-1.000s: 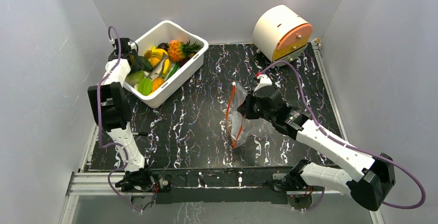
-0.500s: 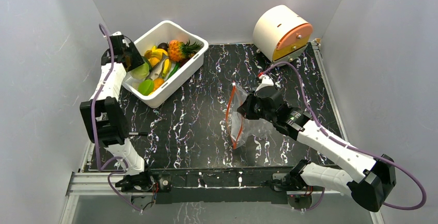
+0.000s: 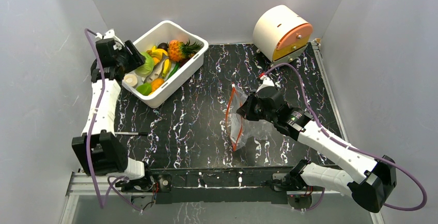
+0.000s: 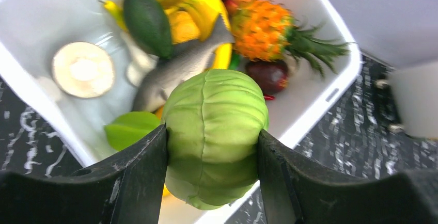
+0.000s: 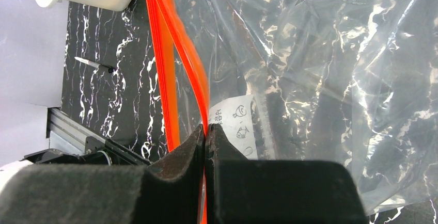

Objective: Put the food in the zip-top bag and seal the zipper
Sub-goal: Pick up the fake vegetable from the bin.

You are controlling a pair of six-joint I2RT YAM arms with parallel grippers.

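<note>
We see the bag (image 5: 320, 79) as thin clear plastic, crinkled and glossy, its zipper (image 5: 165, 43) a smooth orange-red plastic strip. The green fruit (image 4: 214, 131) looks matt and softly ribbed, the pineapple (image 4: 261, 28) rough and pebbled. The tub (image 4: 330, 22) is smooth white plastic, the table (image 3: 201, 115) glossy black marbling.

Overhead, wrist views close on tub (image 4: 31, 28), bag (image 5: 320, 79)

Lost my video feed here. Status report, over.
Left gripper shut on green cabbage, over tub. Right gripper pinching bag at red zipper, mouth open. Nothing lying between tub and bag.
</note>
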